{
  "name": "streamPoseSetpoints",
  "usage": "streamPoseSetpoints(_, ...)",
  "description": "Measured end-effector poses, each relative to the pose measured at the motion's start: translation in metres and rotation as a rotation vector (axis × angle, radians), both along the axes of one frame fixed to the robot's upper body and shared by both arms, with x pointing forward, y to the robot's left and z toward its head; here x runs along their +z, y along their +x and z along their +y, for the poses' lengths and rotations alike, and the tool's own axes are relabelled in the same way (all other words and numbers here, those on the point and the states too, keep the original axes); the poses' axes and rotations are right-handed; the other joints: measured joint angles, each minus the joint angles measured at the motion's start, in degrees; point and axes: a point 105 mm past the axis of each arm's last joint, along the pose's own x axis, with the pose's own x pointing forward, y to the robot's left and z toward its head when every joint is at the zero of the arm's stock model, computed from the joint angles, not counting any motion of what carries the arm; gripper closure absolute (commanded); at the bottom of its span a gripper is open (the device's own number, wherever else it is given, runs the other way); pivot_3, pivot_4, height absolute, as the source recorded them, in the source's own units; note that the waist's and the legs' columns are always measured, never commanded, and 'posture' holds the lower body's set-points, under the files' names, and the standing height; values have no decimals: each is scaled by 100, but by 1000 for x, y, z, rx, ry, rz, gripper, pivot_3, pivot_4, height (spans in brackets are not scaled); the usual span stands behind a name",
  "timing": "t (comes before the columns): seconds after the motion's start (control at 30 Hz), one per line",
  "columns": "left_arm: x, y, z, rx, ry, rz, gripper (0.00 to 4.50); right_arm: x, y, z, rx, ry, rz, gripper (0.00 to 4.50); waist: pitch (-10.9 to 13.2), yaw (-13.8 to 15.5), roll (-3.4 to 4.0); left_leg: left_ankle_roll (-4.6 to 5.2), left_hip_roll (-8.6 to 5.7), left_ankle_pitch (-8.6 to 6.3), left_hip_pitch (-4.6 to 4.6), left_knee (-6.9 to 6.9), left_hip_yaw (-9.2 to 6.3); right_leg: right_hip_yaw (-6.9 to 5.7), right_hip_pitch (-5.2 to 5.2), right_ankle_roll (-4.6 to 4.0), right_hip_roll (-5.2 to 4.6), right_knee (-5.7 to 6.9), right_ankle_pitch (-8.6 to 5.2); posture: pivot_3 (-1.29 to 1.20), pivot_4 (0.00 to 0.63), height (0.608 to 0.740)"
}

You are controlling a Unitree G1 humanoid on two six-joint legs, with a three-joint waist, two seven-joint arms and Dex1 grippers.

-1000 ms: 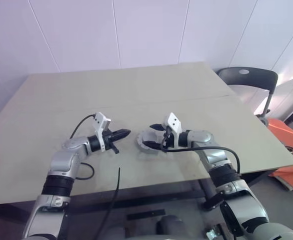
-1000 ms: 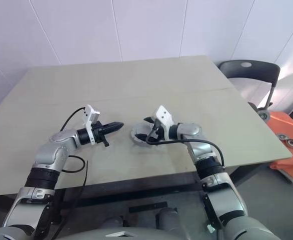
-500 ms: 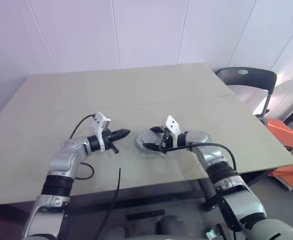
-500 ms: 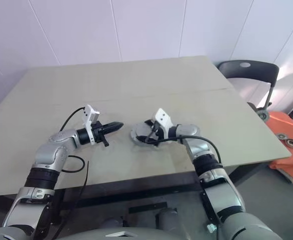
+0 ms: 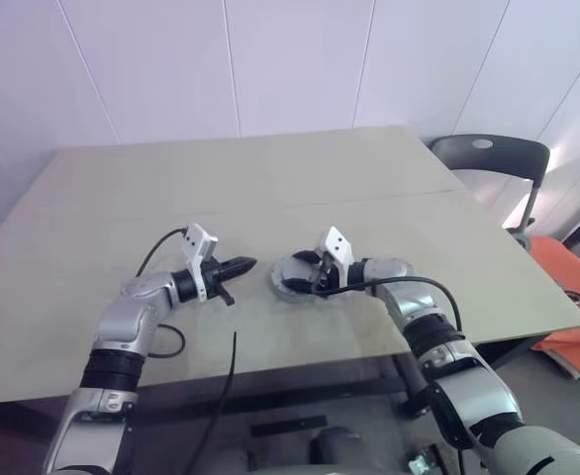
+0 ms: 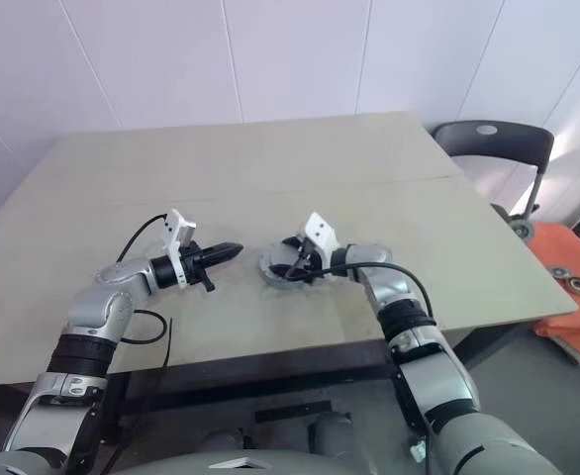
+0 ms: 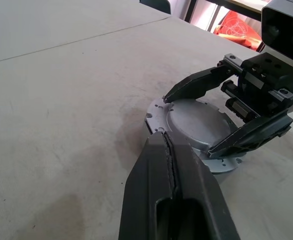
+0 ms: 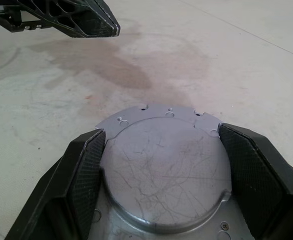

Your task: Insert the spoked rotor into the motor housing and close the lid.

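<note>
A: Two grippers in view. Left gripper is pinched together, empty, hovering just left of the lid.
B: Right gripper?
A: Fingers spread, one at each side of the lid, seemingly touching its rim. Lid sits mid-table on a flanged base.
B: Progress?
A: Looks capped; rotor and housing hidden. Likely final seating left.

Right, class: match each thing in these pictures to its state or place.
Things:
1. left gripper
2. right gripper
3. grey disc
4. chair

States or places:
a. lying flat on the table
b. fingers apart, one on each side of the disc
c. beyond the table's far right corner
d. fingers shut, tip pointing towards the disc

Pairs: 1-d, 2-b, 3-a, 4-c
</note>
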Motion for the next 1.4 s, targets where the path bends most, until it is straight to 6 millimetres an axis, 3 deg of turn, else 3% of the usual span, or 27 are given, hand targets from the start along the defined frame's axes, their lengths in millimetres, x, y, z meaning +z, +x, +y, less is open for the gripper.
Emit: streamPoseSetpoints(1.4,-2,0,2,22,5,5,4500,-5,4,7,20,-16,12,1255,-2,-23,-3,0,0,1,28,2,1,3,19,1,2,15,1,0,0,740)
